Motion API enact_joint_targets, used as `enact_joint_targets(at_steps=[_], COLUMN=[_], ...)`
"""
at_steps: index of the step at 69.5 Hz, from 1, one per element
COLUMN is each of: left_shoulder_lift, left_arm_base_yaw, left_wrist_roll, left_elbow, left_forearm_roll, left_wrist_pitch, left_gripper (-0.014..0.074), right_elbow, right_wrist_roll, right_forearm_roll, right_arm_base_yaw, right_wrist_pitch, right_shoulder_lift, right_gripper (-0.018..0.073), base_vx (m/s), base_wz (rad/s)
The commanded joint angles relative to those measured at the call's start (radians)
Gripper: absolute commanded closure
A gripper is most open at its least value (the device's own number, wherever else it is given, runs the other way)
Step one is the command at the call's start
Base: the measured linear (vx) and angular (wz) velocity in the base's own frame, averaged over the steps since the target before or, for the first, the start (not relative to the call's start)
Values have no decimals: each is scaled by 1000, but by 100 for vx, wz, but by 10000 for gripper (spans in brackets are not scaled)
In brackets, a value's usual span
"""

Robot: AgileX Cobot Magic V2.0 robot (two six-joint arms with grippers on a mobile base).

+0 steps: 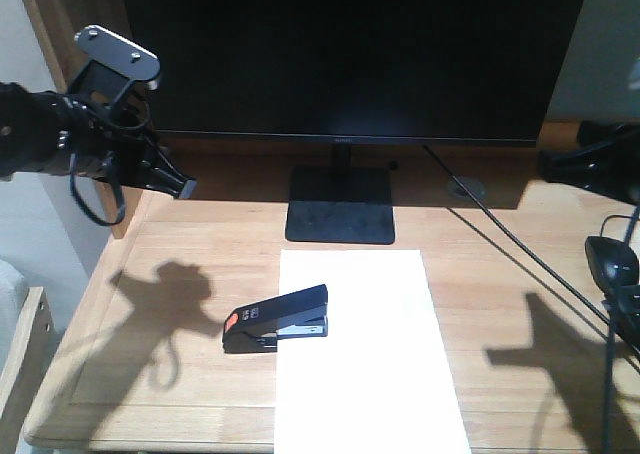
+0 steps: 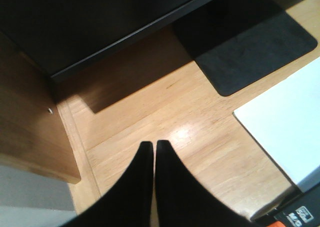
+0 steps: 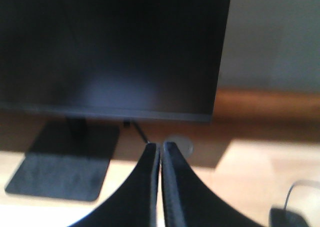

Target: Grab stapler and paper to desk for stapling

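The black stapler (image 1: 277, 319) with its orange-red patch at the left end lies across the left edge of the white paper (image 1: 370, 374), which rests flat on the light-oak desk (image 1: 150, 374). My left gripper (image 1: 185, 187) hovers above the desk's back left, well clear of the stapler, shut and holding nothing. In the left wrist view its fingertips (image 2: 145, 146) touch over bare wood, with the paper (image 2: 285, 132) and a corner of the stapler (image 2: 295, 216) at the right. My right gripper (image 1: 545, 164) hangs at the far right, also shut and holding nothing (image 3: 161, 146).
A black monitor (image 1: 350, 54) on a flat stand base (image 1: 340, 206) fills the back of the desk. A cable (image 1: 520, 244) runs diagonally at the right, beside a round grommet (image 1: 466, 187) and a black mouse (image 1: 612, 259). A wooden side panel (image 2: 30, 132) stands at the left.
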Motion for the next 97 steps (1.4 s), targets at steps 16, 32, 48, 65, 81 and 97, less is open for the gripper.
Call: enact_joint_targets(at_steps=[16,32,48,65,81,97], left_shoulder_lift=[-323,-587,-802,-896,-901,-901], left_arm_base_yaw=[-3,-3,-3,-3,-3,-3], left_wrist_roll=[-82,-93,-93,-93,-92,-92], left_elbow=[291,508,671,706,706,706], left_forearm_roll=[0,0,0,0,1,1], left_wrist_pitch=[-302,-415,-417,-410,-410,-410], left_gripper=[603,603,603,603,603,603], right_elbow=[19,246,411,453,453,453], right_wrist_roll=[-11,-12,-5,-4,-4,-4], right_forearm_roll=[-24,-42,-68,-71,-71,-71], right_arm_base_yaw=[-8,-8,-8,-8,-8,-8], right_wrist_pitch=[-15,-37,-46,-46,-46,-46], right_shoulder_lift=[-234,-440,-641,-712,-712,-712], right_gripper=[569,569,569,569,569,569], base_vx=[0,0,0,0,0,0], base_wz=[0,0,0,0,0,0])
